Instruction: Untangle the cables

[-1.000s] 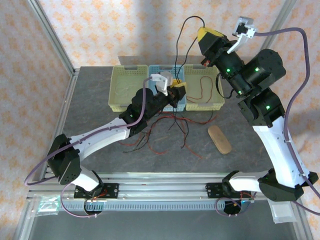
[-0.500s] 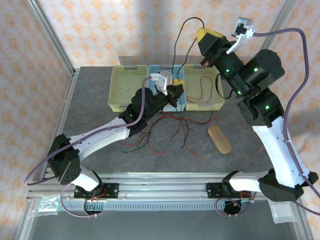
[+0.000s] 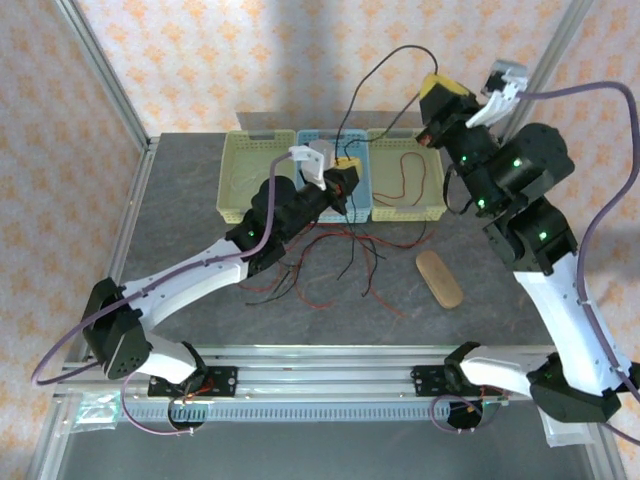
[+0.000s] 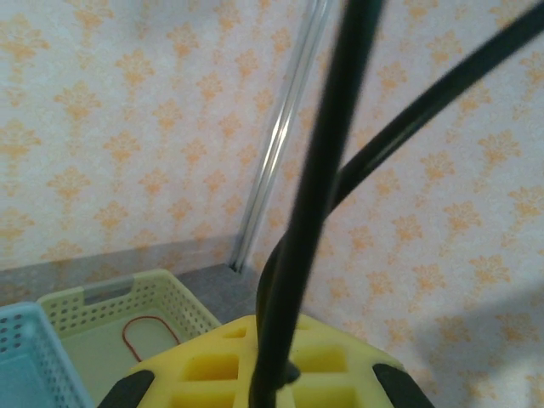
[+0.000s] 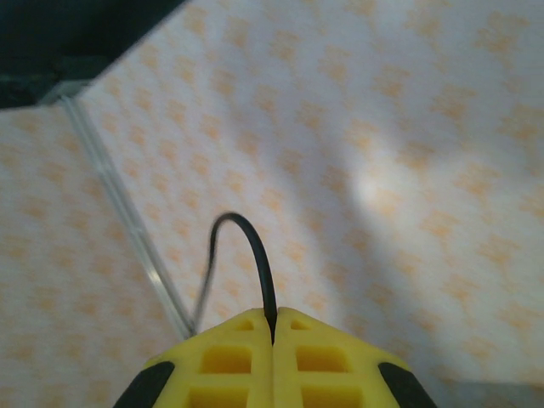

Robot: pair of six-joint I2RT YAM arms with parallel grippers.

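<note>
Left hand (image 3: pixel 346 170): one; its yellow fingers were drawn together and clamped on the black cable (image 3: pixel 372 68), high over the blue basket (image 3: pixel 318 136).
Right hand (image 5: pixel 273 328): one; its fingers were pressed together with the same black cable pinched in the seam between them. In the top view it was raised high above the far right of the surface (image 3: pixel 190 225).
Black cable: one held strand. It left the right hand, arched up against the patterned wall and dropped to the left hand, off the surface along that stretch.
Loose cables (image 3: pixel 345 258): a tangle of red and black strands lay on the surface just in front of the baskets, near the left forearm. The strands crossed too much to count.
Baskets: three in a row at the far edge, namely one yellow-green basket (image 3: pixel 235 195) on the left, the blue basket in the middle and a right yellow-green basket (image 3: pixel 405 214).
Red cable (image 3: pixel 398 172): one, curled inside the right yellow-green basket.
Wooden oval piece (image 3: pixel 439 279): one, flat on the surface, right of the tangle and apart from it.
</note>
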